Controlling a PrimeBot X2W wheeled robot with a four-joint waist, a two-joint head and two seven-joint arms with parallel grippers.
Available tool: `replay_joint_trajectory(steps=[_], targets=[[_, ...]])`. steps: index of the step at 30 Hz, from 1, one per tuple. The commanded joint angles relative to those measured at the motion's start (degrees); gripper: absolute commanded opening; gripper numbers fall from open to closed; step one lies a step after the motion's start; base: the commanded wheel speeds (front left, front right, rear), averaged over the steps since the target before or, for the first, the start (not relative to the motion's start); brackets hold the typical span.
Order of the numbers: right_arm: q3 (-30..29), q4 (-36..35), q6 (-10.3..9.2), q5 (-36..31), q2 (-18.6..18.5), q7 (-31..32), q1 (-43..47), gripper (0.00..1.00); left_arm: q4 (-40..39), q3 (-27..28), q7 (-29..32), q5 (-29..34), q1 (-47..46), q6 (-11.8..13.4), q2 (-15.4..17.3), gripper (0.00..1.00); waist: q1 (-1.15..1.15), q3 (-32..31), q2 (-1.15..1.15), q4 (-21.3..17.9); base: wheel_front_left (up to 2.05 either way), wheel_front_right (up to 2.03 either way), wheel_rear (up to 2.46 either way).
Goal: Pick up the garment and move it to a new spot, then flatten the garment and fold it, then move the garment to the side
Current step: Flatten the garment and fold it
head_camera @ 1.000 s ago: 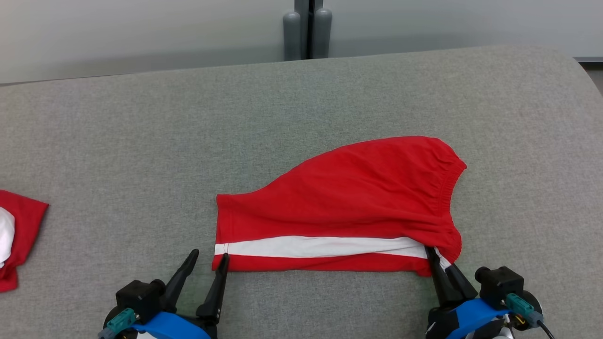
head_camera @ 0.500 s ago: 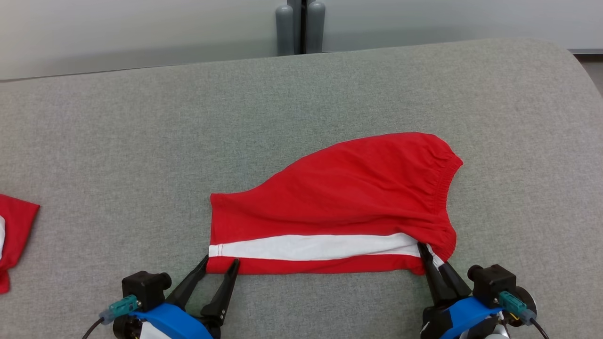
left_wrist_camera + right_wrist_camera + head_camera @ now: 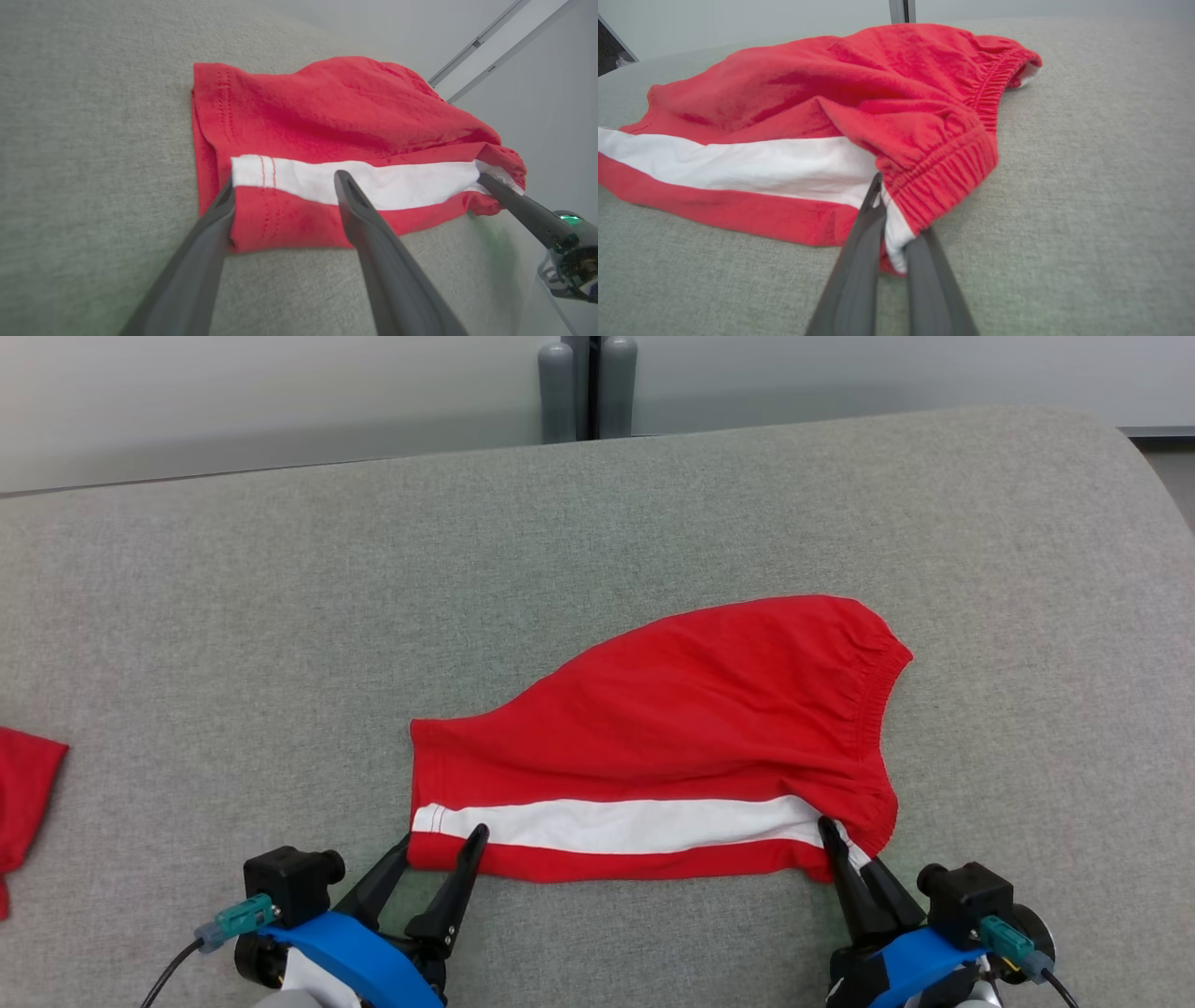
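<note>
Finds left gripper newly advanced, jaws wide astride near left corner of garment, right gripper clamped on near right waistband corner; awaits left pinch before folding.

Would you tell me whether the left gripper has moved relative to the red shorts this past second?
Yes. The left gripper has shifted rightward; its open fingers now straddle the near-left corner of the red shorts.
</note>
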Motion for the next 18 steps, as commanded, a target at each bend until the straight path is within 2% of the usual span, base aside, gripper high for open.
replay_joint_trajectory(steps=[1, 7, 9, 10, 11, 12, 13, 14, 15, 18], targets=[[0.2, -0.2, 0.01, 0.0, -0.3, 0.0, 0.1, 0.00, -0.3, 0.3, 0.0, 0.0, -1.6, -0.1, 0.3, 1.00, 0.00, 0.2, 0.00, 0.0, 0.00, 0.00, 0.00], [1.2, -0.7, 0.01, 0.3, -0.3, 0.0, -0.2, 0.00, 0.1, 0.3, 0.0, -0.2, -2.4, -0.1, 0.6, 1.00, 0.00, 0.9, 0.00, -0.7, 0.00, 0.00, 0.00], [1.4, -0.9, 0.01, 0.4, -0.3, 0.0, -0.3, 0.00, 0.3, -0.2, 0.0, -0.5, -2.6, -0.1, 0.8, 0.73, 0.00, 1.0, 0.00, -1.0, 0.00, 0.00, 0.00], [1.5, -1.0, 0.01, 0.5, -0.3, 0.0, -0.3, 0.00, 0.4, -0.6, 0.0, -0.7, -2.8, -0.1, 0.9, 0.63, 0.00, 1.1, 0.00, -1.1, 0.00, 0.00, 0.00], [1.6, -1.1, 0.01, 0.5, -0.3, 0.0, -0.3, 0.00, 0.4, -1.0, 0.0, -0.6, -3.2, -0.1, 1.1, 0.47, 0.00, 1.1, 0.00, -1.2, 0.00, 0.00, 0.00], [1.6, -1.2, 0.01, 0.6, -0.3, 0.0, -0.3, 0.00, 0.6, -1.2, 0.0, -0.7, -3.3, -0.1, 1.1, 0.45, 0.00, 1.2, 0.00, -1.3, 0.00, 0.00, 0.00], [1.6, -1.2, 0.01, 0.5, -0.3, 0.0, -0.3, 0.00, 0.8, -1.5, 0.0, -0.7, -3.4, -0.1, 1.2, 0.33, 0.00, 1.3, 0.00, -1.4, 0.00, 0.00, 0.00], [1.6, -1.3, 0.01, 0.5, -0.3, 0.0, -0.4, 0.00, 0.9, -1.6, 0.0, -0.4, -3.5, -0.1, 1.3, 0.14, 0.00, 1.3, 0.00, -1.4, 0.00, 0.00, 0.00], [1.5, -1.3, 0.01, 0.6, -0.3, 0.0, -0.4, 0.00, 1.0, -1.3, 0.0, -0.2, -3.7, -0.1, 1.2, 0.03, 0.00, 1.4, 0.00, -1.4, 0.00, 0.00, 0.00], [1.3, -1.5, 0.01, 0.9, -0.3, 0.0, -0.3, 0.00, 1.0, -1.2, 0.0, 0.5, -3.7, -0.1, 0.9, 0.00, 0.00, 1.2, 0.00, -1.3, 0.00, 0.00, 0.00]])
